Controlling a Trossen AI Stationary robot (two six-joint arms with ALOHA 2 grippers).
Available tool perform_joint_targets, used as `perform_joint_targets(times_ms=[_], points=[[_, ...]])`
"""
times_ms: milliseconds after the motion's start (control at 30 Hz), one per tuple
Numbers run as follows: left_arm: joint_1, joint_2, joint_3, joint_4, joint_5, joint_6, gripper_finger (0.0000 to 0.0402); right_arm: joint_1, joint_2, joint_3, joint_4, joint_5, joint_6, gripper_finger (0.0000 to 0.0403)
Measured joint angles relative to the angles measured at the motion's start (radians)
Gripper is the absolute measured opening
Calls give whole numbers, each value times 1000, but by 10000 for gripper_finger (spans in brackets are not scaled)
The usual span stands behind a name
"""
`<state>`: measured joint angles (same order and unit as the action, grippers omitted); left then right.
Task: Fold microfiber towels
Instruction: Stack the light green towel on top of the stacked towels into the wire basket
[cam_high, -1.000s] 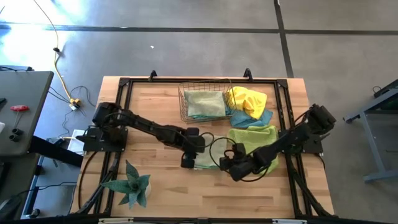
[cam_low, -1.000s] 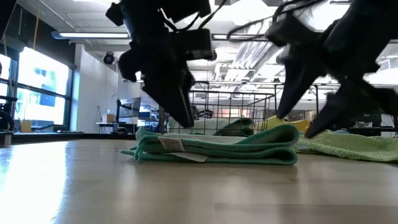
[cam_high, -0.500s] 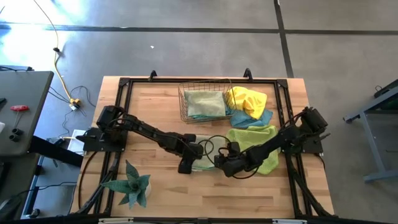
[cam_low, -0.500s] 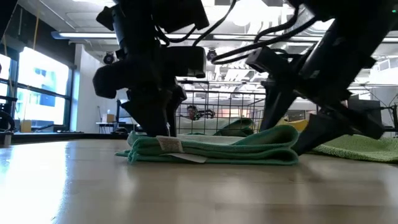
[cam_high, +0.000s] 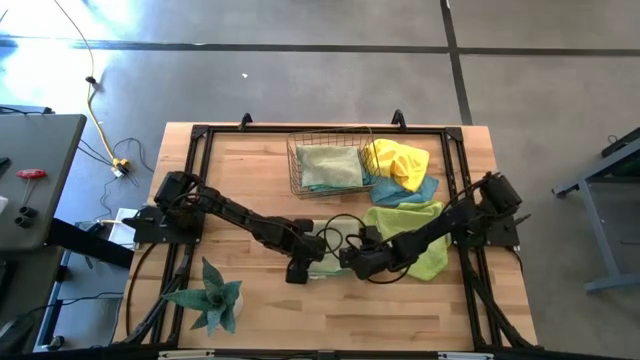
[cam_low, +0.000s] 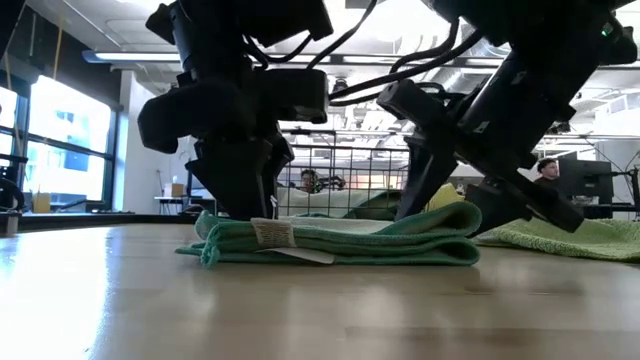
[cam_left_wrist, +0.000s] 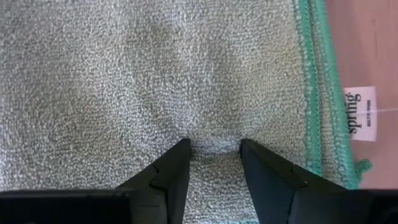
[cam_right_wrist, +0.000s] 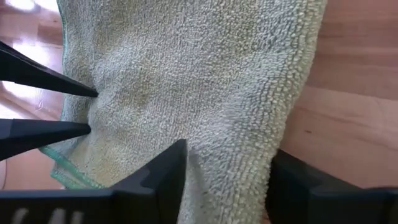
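Note:
A folded pale green microfiber towel (cam_high: 325, 262) lies flat on the wooden table (cam_high: 250, 170) between my two grippers, with a white label (cam_left_wrist: 359, 112) at its stitched edge. My left gripper (cam_left_wrist: 214, 146) points steeply down onto the towel's left part and is part open on its top. My right gripper (cam_right_wrist: 227, 180) is open. It slants down over the towel's right, folded end (cam_low: 455, 225), one finger on either side; whether they touch it I cannot tell. My left gripper's two fingertips rest apart on the towel's top surface (cam_left_wrist: 214, 138), a little in from the stitched edge. The fingers come from above, pointing steeply down. The towel lies flat on the table.
A copper wire basket (cam_high: 296, 178) at the far middle holds a pale green towel (cam_high: 328, 167). To its right, a yellow towel (cam_high: 395, 160) lies over a light blue one (cam_high: 422, 190). A lime green towel (cam_high: 420, 235) spreads beside my right arm. A spiky plant (cam_high: 212, 295) stands near left.
My right gripper has come down and toward the table's left, from beside the lime green towel to the folded towel's right end. My left gripper has sunk a little toward the near edge, onto the towel's left part. The towel's left end has crept slightly leftward.

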<state>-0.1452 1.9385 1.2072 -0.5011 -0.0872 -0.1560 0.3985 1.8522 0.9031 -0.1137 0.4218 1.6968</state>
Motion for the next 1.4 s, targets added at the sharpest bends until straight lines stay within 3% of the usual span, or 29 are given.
perform_joint_targets(times_ms=[367,567,767,1033,1267,1400], points=[[0,-20,1,-66,28,-137,136,9,29,-1,14,42,24,9],[0,-99,15,-152,30,-251,136,13,18,-1,11,43,-37,4],[-13,-223,25,-157,14,-353,136,18,-83,-5,-23,26,-160,2],[-54,-418,24,-156,-94,-427,136,-6,-295,-3,-66,4,-311,1],[-75,-559,23,-159,-237,-457,135,-120,-491,-3,-77,-62,-467,0],[-79,-611,23,-157,-315,-469,135,-207,-559,-2,24,-130,-570,0]])
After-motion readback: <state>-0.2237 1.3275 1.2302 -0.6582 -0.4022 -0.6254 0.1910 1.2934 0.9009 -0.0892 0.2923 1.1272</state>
